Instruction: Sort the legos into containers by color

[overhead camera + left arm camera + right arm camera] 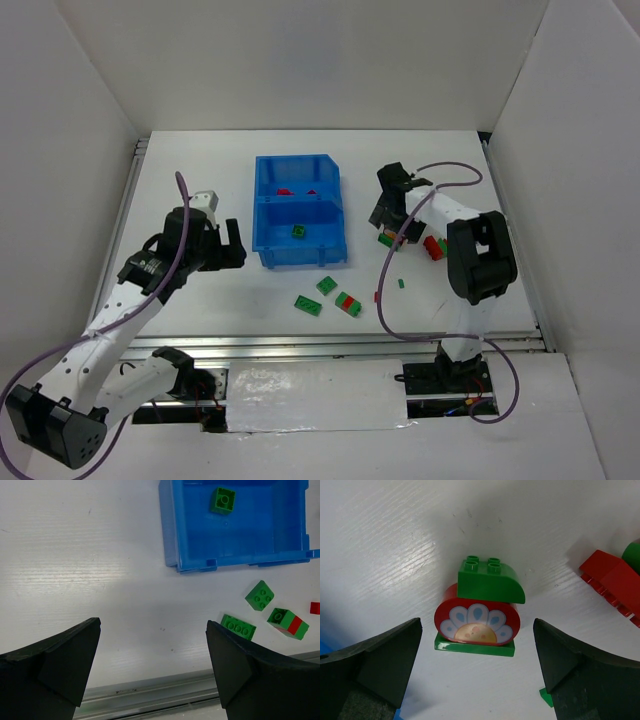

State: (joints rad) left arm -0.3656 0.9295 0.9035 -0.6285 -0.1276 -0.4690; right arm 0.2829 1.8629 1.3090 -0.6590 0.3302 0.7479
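The blue bin (262, 215) stands mid-table. Its far compartment holds red bricks (285, 191); its near one holds a green brick (298, 231), also in the left wrist view (223, 500). My left gripper (235, 245) is open and empty, left of the bin (170, 530). My right gripper (385, 218) is open above a stack of green, red flower-printed and green pieces (477, 615), which lies between the fingers without touching them. Loose green bricks (308, 305) (327, 285) and a green-red-green trio (348, 303) lie in front of the bin.
A red brick (615, 582) lies just right of the stack, also in the top view (433, 247). A tiny green piece (402, 284) lies nearer the front. The table's metal front rail (150, 692) runs below the left gripper. White walls enclose the table.
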